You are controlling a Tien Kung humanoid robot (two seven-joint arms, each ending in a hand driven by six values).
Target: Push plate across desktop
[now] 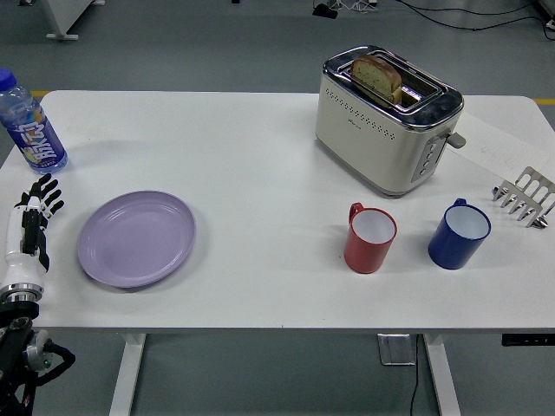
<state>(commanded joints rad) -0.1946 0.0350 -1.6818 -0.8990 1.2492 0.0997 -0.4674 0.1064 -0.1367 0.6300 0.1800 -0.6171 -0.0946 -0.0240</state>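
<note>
Clearly the largest thing is the white desk (pixel 260 147), which fills most of the view from the near edge to the far edge. On its far right part stands a cream and chrome toaster (pixel 388 121), set at an angle, with a slice of bread (pixel 378 78) standing up out of one slot. The lilac plate (pixel 137 237) lies flat on the near left part of the desk, a short way in from the near edge, and nothing is on it. It is well apart from the cups and the toaster. At the left edge of the picture the robot's left hand (pixel 31 224) reaches up over the desk edge, just beside the plate's left rim but with a gap of bare desk between them. Its black fingers (pixel 45 192) point away from the robot, slightly spread and fairly straight, and they hold nothing. A water bottle (pixel 31 122) with a blue cap and blue label stands upright at the far left corner, beyond the hand. The blue cup (pixel 460 234) stands near the right side, in front of the toaster, and the red cup (pixel 370 237) stands to its left; both are upright and apart from each other. A small metal rack (pixel 525 198) lies near the right edge.
</note>
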